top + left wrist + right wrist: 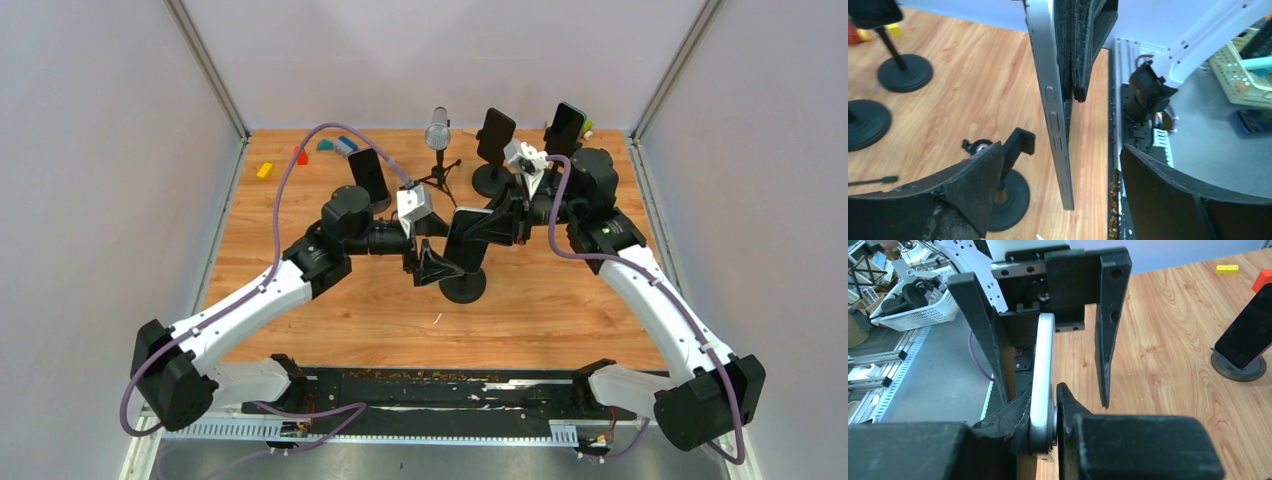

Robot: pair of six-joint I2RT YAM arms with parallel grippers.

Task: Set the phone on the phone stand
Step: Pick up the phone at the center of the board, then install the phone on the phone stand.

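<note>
So the right gripper (1044, 405) pinches the phone (1042, 365) by its edge, and the left gripper (1060, 160) gapes wide around it (holding nothing). Such a thin grip could let it swivel and miss the phone stand (462, 287).

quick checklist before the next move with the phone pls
1. Right pincer shut on the phone: ok, it clamps the phone's two faces.
2. Left pincer open and clear of the phone: ok, the right wrist view shows a gap on each side.
3. Phone held near upright: ok.
4. Phone seated in the cradle of the stand: not ok, the cradle is empty and the phone hangs beside it.
5. Stand upright on the table: ok.
6. Phone's lower edge lined up over the cradle: cannot tell.
</note>
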